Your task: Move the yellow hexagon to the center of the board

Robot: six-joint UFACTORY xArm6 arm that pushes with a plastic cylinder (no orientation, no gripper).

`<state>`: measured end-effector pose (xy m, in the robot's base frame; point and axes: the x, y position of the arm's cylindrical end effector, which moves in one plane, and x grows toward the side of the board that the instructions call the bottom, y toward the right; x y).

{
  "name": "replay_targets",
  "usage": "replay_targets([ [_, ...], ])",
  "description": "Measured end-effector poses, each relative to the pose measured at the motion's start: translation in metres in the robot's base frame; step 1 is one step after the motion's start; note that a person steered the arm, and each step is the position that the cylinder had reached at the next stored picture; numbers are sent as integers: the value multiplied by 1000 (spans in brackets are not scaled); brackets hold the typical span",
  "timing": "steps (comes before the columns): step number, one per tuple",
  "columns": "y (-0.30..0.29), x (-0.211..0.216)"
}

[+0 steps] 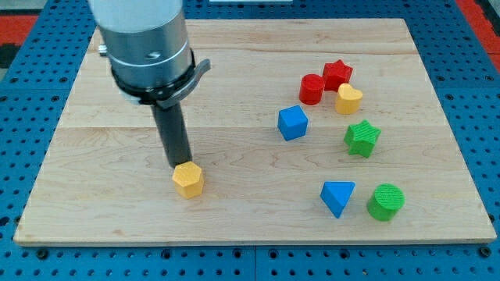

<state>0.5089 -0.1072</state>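
Nearest the view's bottom, a green cylinder (386, 201) sits just beside a blue triangular block (337, 197) at the right. Left of centre, the yellow hexagon (188, 179) lies on the wooden board (101, 211), with my tip (180, 165) touching its upper edge. There are no jaws to report; the arm ends in a plain rod. Further up are a green star (362, 137) and blue cube (293, 122). Farthest, a yellow heart (348, 98), red cylinder (312, 88) and red star (337, 74) cluster together.
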Motion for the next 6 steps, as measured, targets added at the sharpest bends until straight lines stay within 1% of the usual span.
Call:
replay_targets([
  [1,-61,5],
  [2,-55,46],
  [3,12,66],
  [5,14,-75],
  [6,63,-87],
])
